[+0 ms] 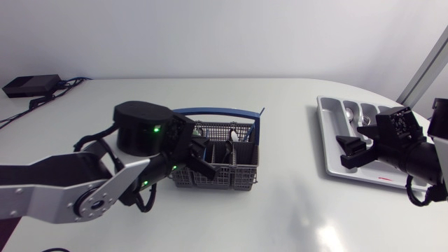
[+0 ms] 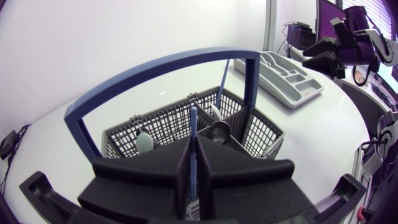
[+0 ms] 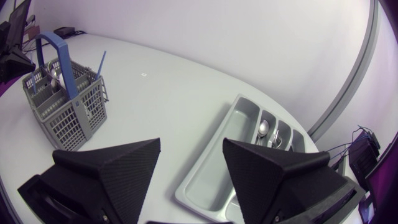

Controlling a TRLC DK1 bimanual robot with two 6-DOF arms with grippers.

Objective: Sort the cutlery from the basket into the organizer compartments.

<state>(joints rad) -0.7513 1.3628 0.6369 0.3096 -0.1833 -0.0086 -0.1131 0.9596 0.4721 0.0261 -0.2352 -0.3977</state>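
Left gripper (image 2: 194,155): fingers closed from both sides on a blue utensil handle (image 2: 194,124) that stands upright inside the grey basket (image 1: 241,176), centre of frame in the head view. Right gripper (image 3: 191,144): fingers wide apart, empty, over the organizer (image 1: 330,150) at frame right on the surface (image 1: 280,210). Risk: if lifted askew, the utensil may snag the blue carrying arch (image 2: 155,68) or the mesh and drag the basket. The thin handle may also pivot in the grip.

A white table (image 1: 280,105) with a rounded far edge shows a soft glare near its front.
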